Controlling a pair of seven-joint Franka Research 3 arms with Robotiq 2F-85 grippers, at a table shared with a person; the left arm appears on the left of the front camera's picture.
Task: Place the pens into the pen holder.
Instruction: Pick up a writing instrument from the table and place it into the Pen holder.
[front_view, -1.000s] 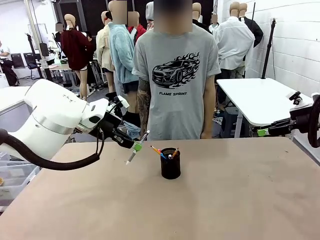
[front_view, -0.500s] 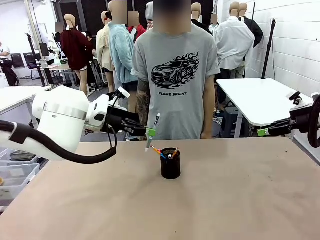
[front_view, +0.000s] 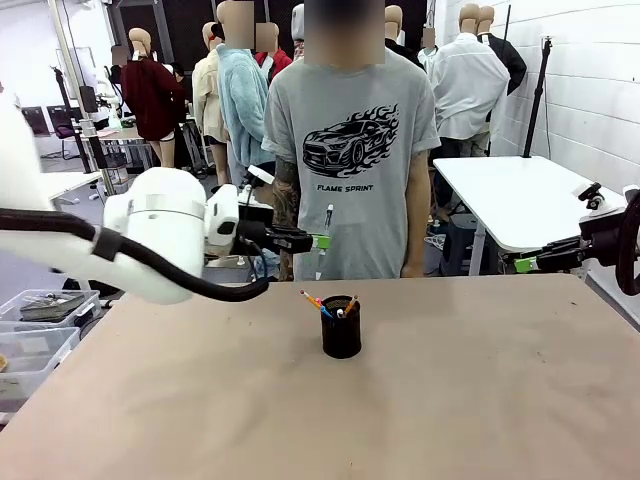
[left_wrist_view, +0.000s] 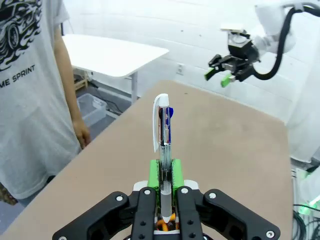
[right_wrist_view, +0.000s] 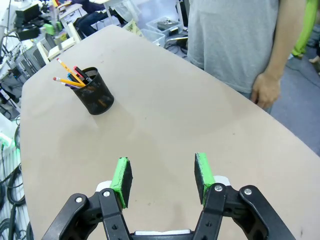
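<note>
Above the counter (front_view: 480, 400), left gripper (front_view: 321, 241) clamps the pen (front_view: 325, 235) upright; right gripper (right_wrist_view: 162, 180) gapes; misaligned, it could miss the holder (front_view: 341, 327).

We see bright, even indoor light, soft shadows on the counter (front_view: 480, 400), and wide-angle bending at wrist-view edges.

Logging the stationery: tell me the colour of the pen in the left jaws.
Silver-white pen with a blue part near its clip; clearest in the left wrist view.
</note>
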